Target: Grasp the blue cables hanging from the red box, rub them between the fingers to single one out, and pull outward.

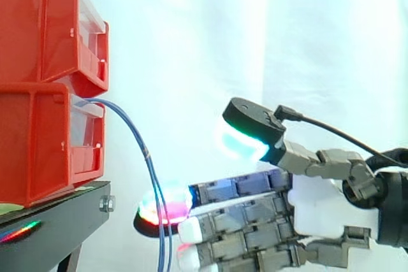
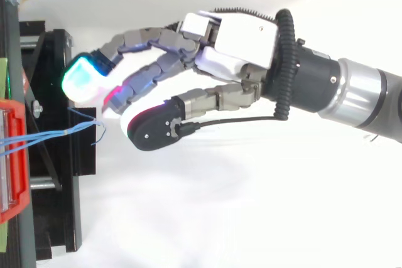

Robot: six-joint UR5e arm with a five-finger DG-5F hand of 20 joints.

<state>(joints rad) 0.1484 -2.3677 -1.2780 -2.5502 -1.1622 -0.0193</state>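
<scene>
A white curtain (image 1: pixel 255 30) hangs behind everything. At the left of the side view two red bins are stacked, the upper bin (image 1: pixel 38 23) sitting on the lower bin (image 1: pixel 38 144), each with a clear front panel. They rest on a black stand (image 1: pixel 57 221), which has a bolt (image 1: pixel 107 204) on its front edge.

The arm (image 2: pixel 358 95) comes in from the right and runs roughly level. The hand (image 1: pixel 319 205) reaches toward the bins with its fingers bent in a curve and held close together. The thumb (image 1: pixel 252 122) is lifted well above them, its pad glowing cyan and green. The hand is wide open and nothing is pinched or wrapped.

The blue cables (image 1: pixel 150 173) are thin and glossy. They leave the top front of the lower bin, arch outward past the edge of the stand and hang down out of the picture. They run close together, so I cannot count the strands. In the side view they cross the foremost fingertip (image 1: pixel 167 205), which glows magenta and red. Whether it touches them I cannot tell.

From above, the cables (image 2: pixel 63 132) fan out slightly from the bin and end just beside the fingers, ahead of the thumb (image 2: pixel 157 131). The foremost fingertip (image 2: pixel 81 81) glows green in this view.
</scene>
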